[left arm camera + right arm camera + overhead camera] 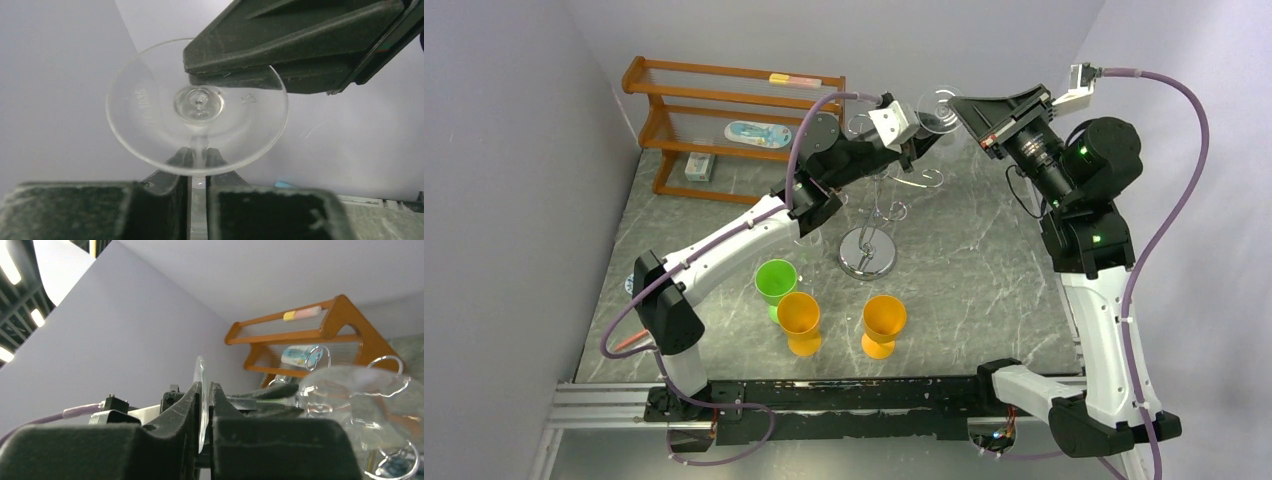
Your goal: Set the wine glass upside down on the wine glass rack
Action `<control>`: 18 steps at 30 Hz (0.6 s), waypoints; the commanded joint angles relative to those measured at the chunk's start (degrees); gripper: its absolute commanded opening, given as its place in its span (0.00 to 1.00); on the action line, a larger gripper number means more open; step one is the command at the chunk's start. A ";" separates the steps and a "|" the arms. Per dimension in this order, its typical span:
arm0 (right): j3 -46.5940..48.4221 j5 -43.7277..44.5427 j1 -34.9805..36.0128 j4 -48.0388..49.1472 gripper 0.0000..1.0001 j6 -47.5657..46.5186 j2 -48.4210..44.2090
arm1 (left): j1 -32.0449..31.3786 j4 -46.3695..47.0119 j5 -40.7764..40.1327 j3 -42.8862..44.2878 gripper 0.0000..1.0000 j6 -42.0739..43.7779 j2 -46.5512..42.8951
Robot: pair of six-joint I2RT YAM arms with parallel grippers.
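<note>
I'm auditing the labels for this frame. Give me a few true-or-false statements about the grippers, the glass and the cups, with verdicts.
1. The left gripper is shut on the stem of the wine glass. True.
2. The right gripper hangs open, away from the glass. False: it is shut on the rim of the glass's foot.
3. The glass hangs on the wine glass rack with no gripper on it. False: both grippers grip it.
4. The green cup stands beside an orange cup on the table. True.
</note>
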 commanded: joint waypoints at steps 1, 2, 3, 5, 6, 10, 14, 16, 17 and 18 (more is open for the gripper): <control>-0.79 -0.31 -0.18 1.16 0.00 1.12 -0.73 | -0.44 1.21 3.38 0.50 0.18 0.75 -2.48; -0.77 1.23 -0.18 0.79 0.00 1.39 -1.00 | -0.44 0.66 3.18 0.37 0.27 0.62 -2.86; -0.79 2.54 -0.16 0.71 0.00 1.51 -1.42 | -0.36 0.36 2.42 0.03 0.39 0.34 -3.40; -0.65 5.07 -0.15 0.81 0.00 1.29 -1.97 | -0.30 0.40 1.20 -1.57 0.66 -1.22 -4.82; -0.56 6.43 -0.20 0.91 0.00 1.19 -2.04 | -0.14 0.57 0.79 -2.31 0.75 -2.28 -5.69; -1.00 11.71 -0.21 1.58 0.00 1.04 -2.06 | 0.81 0.74 -0.77 -6.01 0.93 -6.64 -9.81; -2.48 15.73 -0.20 4.12 0.00 -0.39 -0.95 | 1.62 -4.26 -4.97 -8.06 0.96 -8.90 -13.25; -2.55 15.96 -0.20 5.05 0.00 -1.19 0.99 | 2.14 -6.82 -7.78 -9.05 0.96 -11.15 -15.08; -2.72 16.16 -0.21 5.58 0.00 -1.46 1.82 | 2.54 -8.30 -9.06 -9.31 0.96 -12.41 -16.04; -3.04 15.93 -0.21 6.58 0.00 -1.52 2.61 | 2.98 -9.73 -10.66 -9.51 0.96 -13.72 -16.99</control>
